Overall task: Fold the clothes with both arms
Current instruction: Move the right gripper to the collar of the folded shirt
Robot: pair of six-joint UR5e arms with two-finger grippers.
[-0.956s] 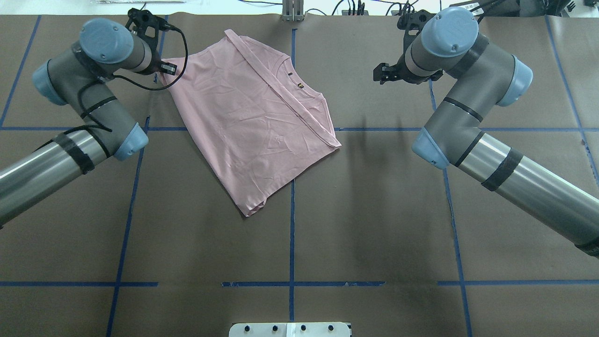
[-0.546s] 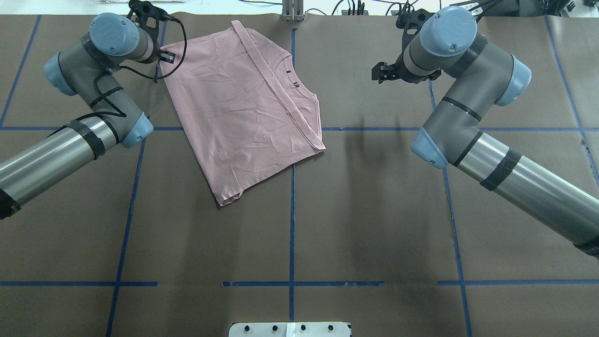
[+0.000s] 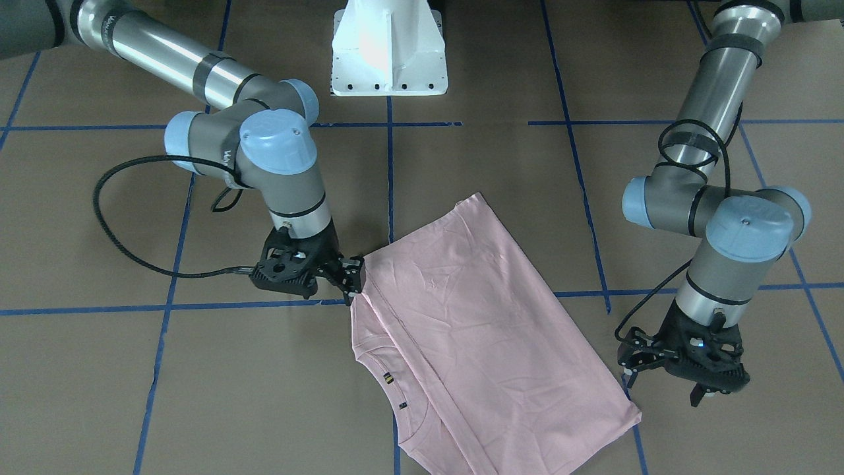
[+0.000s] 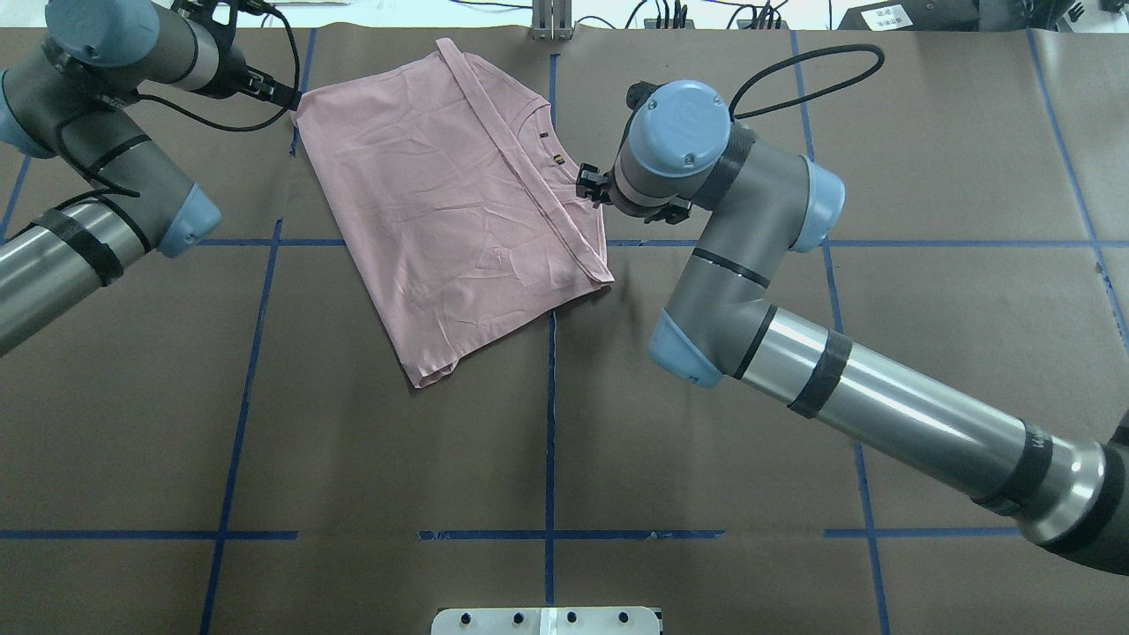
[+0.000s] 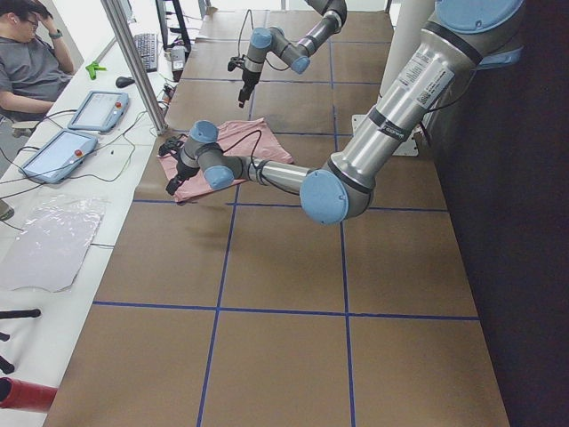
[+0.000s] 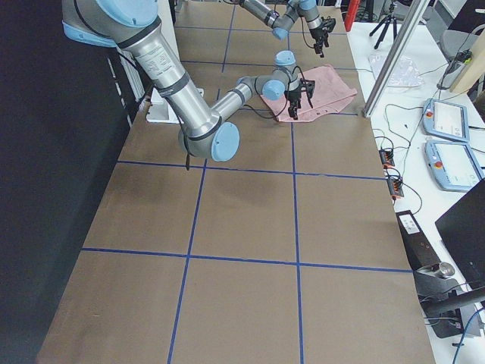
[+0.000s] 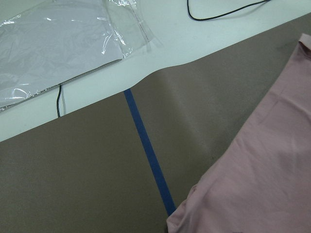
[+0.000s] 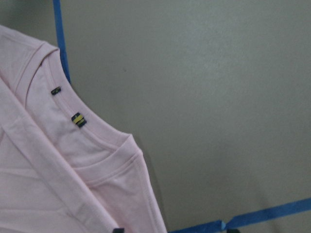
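"Where's the T-shirt (image 4: pixel 441 203)?"

"Overhead, it lies 11-to-5 on the table (image 4: pixel 706 423). Your right gripper (image 3: pixel 349 280) hovers above its 3 o'clock edge; the left gripper (image 3: pixel 661 388), jaws apart, sits beside its 10 o'clock corner."

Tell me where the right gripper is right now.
In the overhead view the right gripper sits just right of centre, at the pink T-shirt's right edge beside its collar.

Count: 1 pink T-shirt (image 4: pixel 450 203); 2 arms, left arm (image 4: pixel 53 265) and right arm (image 4: pixel 882 414); 2 grippers, left gripper (image 3: pixel 659 389) and right gripper (image 3: pixel 351 278); 1 white pedestal base (image 3: pixel 389 46); 2 tablet pendants (image 5: pixel 98 108) (image 5: pixel 55 153) (both on side bench (image 5: pixel 53 329)); 1 seated operator (image 5: pixel 31 67).
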